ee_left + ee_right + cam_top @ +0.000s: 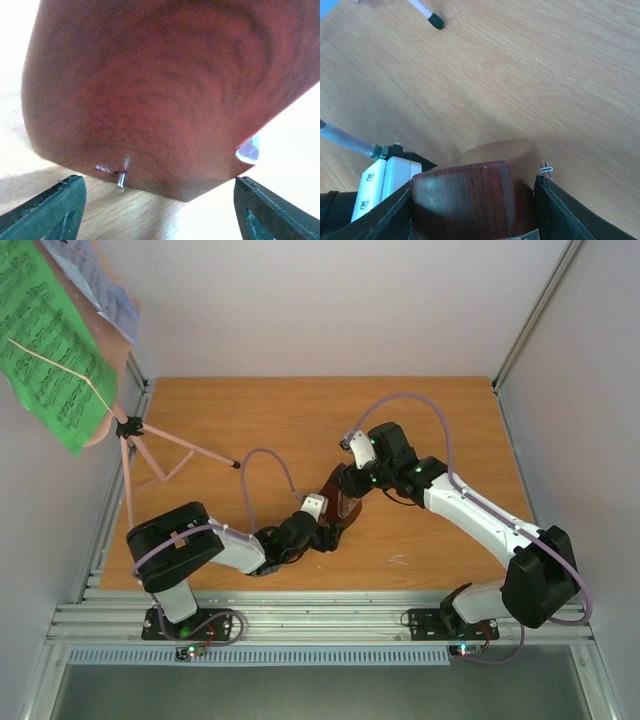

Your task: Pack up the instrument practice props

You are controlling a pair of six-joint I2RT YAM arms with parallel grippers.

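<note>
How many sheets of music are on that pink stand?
2: a green sheet in front at the far left, and a white sheet showing beside its upper right edge. More may be hidden underneath.

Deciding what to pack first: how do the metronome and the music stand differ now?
The metronome is small, reddish-brown, mid-table; the music stand is tall, pink, at the left edge, carrying sheets. The right tool clasps the metronome; no tool touches the music stand.
</note>
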